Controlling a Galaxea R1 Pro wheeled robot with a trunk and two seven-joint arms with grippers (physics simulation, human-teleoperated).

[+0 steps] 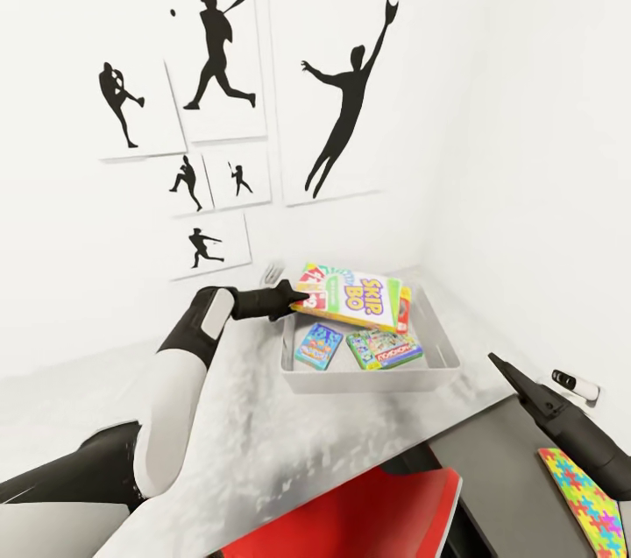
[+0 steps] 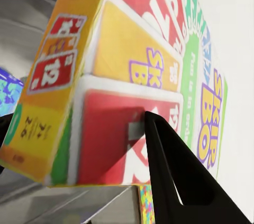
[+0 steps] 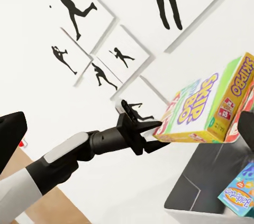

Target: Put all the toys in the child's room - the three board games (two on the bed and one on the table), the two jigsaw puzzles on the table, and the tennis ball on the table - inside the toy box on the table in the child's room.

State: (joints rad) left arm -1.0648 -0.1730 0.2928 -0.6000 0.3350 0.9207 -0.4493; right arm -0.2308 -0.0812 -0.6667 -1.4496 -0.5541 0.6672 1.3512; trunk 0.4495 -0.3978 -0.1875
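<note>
My left gripper [image 1: 294, 297] is shut on the edge of a Skip-Bo board game [image 1: 350, 295], holding it tilted just above the toy box [image 1: 443, 346] on the table [image 1: 237, 427]. Two more board games lie flat inside the box, a blue one [image 1: 318, 345] and a green Monopoly one [image 1: 384, 349]. In the left wrist view one black finger [image 2: 180, 182] presses on the box cover [image 2: 132, 65]. The right wrist view shows the left gripper [image 3: 145, 134] clamping the Skip-Bo box [image 3: 206, 105] over the toy box [image 3: 196, 187]. My right gripper [image 1: 506, 368] hovers open and empty near a jigsaw puzzle [image 1: 583, 501].
Black baseball-player silhouette pictures [image 1: 337, 102] hang on the white wall behind the table. A red chair seat [image 1: 350, 514] sits at the table's near edge. A small white device [image 1: 574, 383] lies by the right wall. The puzzle rests on a darker grey surface [image 1: 499, 462].
</note>
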